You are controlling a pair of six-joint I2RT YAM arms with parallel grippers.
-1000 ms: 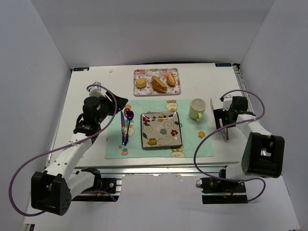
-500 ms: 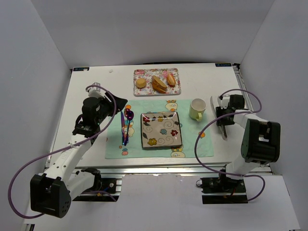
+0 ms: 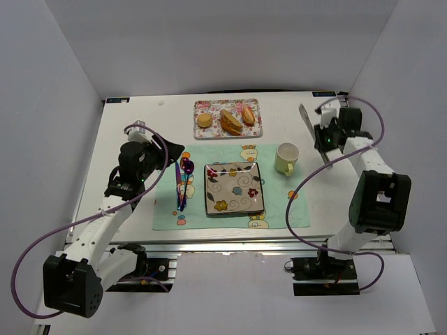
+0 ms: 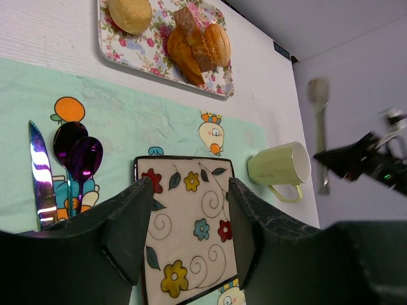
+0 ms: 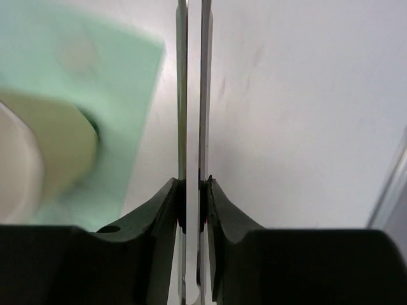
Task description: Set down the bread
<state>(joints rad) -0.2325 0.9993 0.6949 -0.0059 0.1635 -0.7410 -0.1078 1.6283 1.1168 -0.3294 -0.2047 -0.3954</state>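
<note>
Two golden-brown bread slices (image 3: 231, 122) lie on a floral tray (image 3: 228, 135) at the back of the table, between a pale bun and an oblong roll. The left wrist view shows the bread (image 4: 186, 49) on the tray (image 4: 159, 63) too. My left gripper (image 3: 171, 151) hangs open over the placemat's left side, with nothing between its fingers. Its fingertips (image 4: 140, 197) frame the flowered square plate (image 4: 191, 219). My right gripper (image 3: 323, 137) is shut on metal tongs (image 3: 306, 118), lifted at the far right. In the right wrist view both tong blades (image 5: 191, 95) are pinched together between my gripper (image 5: 193, 185).
The flowered plate (image 3: 234, 188) sits mid-placemat (image 3: 209, 151). A pale green cup (image 3: 286, 158) stands right of it. A knife and purple spoons (image 3: 181, 183) lie left of the plate. White walls enclose the table on three sides.
My right gripper has closed on the tongs and carried them up off the table toward the far right corner. The left arm has barely moved.
</note>
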